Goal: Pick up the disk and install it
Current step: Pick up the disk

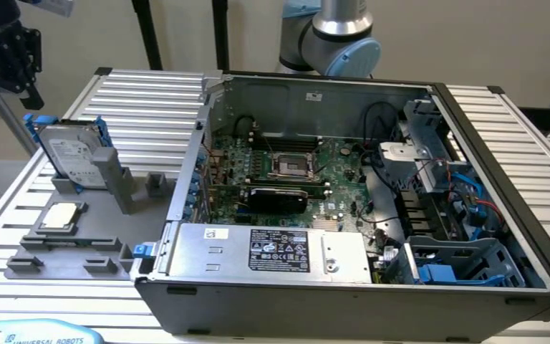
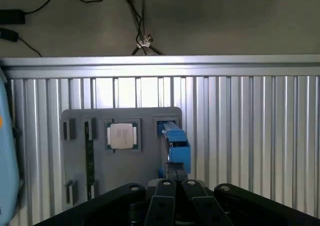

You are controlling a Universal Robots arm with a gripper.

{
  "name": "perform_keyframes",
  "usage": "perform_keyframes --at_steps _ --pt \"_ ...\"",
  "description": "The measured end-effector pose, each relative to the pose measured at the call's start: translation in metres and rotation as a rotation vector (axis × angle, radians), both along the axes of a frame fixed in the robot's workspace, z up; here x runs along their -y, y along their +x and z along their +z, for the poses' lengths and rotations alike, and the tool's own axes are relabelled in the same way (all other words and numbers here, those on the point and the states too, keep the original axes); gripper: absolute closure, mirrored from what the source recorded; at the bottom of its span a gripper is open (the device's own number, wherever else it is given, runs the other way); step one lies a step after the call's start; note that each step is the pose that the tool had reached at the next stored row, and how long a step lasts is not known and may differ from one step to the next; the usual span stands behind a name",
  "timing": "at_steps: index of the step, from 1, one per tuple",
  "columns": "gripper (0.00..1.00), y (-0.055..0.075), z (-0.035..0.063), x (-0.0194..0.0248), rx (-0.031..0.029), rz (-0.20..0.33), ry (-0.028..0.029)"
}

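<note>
Your end effector (image 2: 176,185) is pinched shut with nothing in it, hovering above the disk (image 1: 69,153). The disk stands on edge in the gray holder (image 1: 112,188) on the tabletop (image 1: 151,107), left side of the exterior view. From the wrist, its thin blue-railed edge sits straight ahead of the fingertips.

disk (image 1: 68,152) base hidden in grey holder (image 1: 112,185), arm (image 1: 337,36) cropped at top

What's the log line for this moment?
hand: shut, empty, over disk | disk: upright in gray holder, untouched | chip: in holder
</note>
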State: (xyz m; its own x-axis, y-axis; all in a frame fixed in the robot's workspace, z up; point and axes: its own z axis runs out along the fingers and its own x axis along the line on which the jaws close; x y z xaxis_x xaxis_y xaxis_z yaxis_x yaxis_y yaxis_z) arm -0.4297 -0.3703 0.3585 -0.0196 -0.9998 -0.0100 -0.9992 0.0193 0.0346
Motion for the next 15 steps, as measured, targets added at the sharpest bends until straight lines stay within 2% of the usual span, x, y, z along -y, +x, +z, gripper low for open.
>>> perform_keyframes --at_steps 4,6,7,8,9,11,12,13,15 --pt "0.88 0.0 -0.0016 -0.0003 0.002 0.011 -0.0001" --pt "0.76 0.0 -0.0021 -0.0006 0.0024 0.012 0.0001" --pt "0.76 0.0 -0.0024 -0.001 0.0024 0.012 0.0001" --pt "0.7 0.0 -0.0027 -0.0016 0.0022 0.012 0.0001" --pt "0.7 0.0 -0.0033 -0.0025 0.0022 0.012 0.0" --pt "0.58 0.0 -0.0052 -0.0061 0.0024 0.012 0.0001" --pt "0.58 0.0 -0.0066 -0.0093 0.0027 0.012 0.0001" --pt "0.52 0.0 -0.0082 -0.0127 0.0032 0.012 0.0002" --pt "0.52 -0.001 -0.0119 -0.0175 0.0044 0.012 0.0001"
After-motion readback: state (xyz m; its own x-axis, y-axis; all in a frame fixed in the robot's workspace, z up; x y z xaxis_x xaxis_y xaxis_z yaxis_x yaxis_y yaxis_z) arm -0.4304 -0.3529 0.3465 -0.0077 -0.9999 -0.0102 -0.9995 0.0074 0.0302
